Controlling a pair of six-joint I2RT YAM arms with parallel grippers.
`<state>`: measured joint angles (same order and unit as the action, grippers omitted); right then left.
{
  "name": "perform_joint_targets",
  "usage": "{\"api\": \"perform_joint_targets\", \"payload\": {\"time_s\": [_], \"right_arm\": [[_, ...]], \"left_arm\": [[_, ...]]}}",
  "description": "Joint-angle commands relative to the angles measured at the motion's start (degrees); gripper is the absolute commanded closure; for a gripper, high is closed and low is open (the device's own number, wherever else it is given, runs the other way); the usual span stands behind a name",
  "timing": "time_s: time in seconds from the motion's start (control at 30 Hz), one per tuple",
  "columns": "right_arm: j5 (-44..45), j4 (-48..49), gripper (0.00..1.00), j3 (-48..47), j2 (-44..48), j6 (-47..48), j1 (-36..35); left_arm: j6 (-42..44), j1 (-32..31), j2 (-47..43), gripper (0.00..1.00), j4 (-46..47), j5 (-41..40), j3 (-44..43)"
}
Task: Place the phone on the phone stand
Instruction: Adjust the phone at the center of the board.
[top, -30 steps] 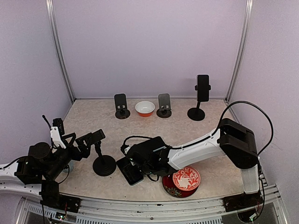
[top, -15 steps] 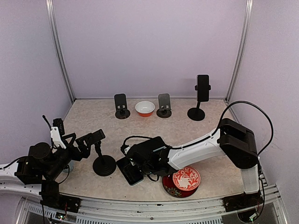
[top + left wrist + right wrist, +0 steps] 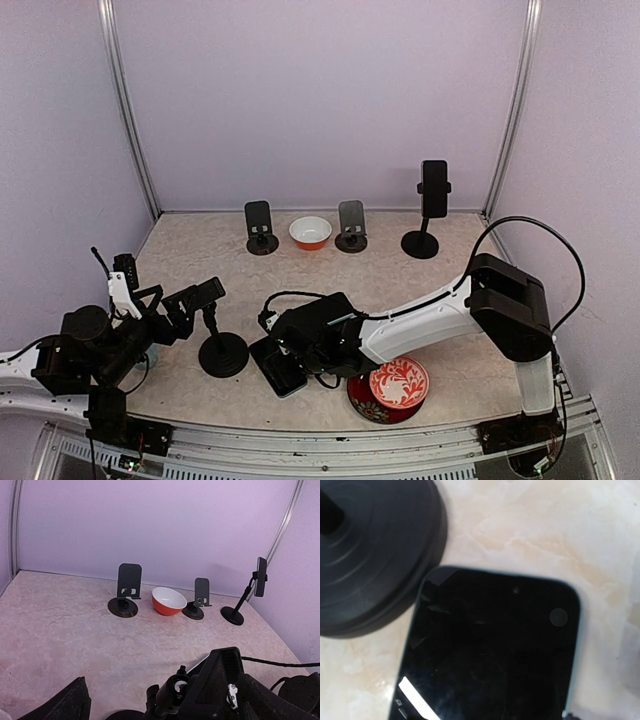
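Phone (image 3: 277, 368) flat on tabletop (image 3: 330, 280), screen up. Long axis diagonal, far-left end just beside phone stand (image 3: 222, 352) base. Near end cut off in right wrist view. Right end effector (image 3: 300, 348) over phone, fingers hidden: cannot tell whether apart or gripping. Left end effector (image 3: 180, 305) fingers wide apart, stand head between them. Nothing shifted since earlier frame.
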<state>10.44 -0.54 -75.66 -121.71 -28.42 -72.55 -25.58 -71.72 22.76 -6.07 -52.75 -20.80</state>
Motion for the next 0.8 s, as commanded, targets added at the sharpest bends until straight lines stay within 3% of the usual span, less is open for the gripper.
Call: {"api": "perform_joint_targets", "payload": {"time_s": [0.0, 0.77], "right_arm": [[-5.34, -4.95, 0.31, 1.94, -1.01, -0.61, -0.63], [-8.95, -3.16, 0.34, 1.2, -2.91, -0.26, -0.57]], "left_arm": [[-0.17, 0.52, -5.81, 0.01, -0.83, 0.03, 0.32], [-0.37, 0.46, -6.32, 0.01, -0.95, -0.38, 0.98]]}}
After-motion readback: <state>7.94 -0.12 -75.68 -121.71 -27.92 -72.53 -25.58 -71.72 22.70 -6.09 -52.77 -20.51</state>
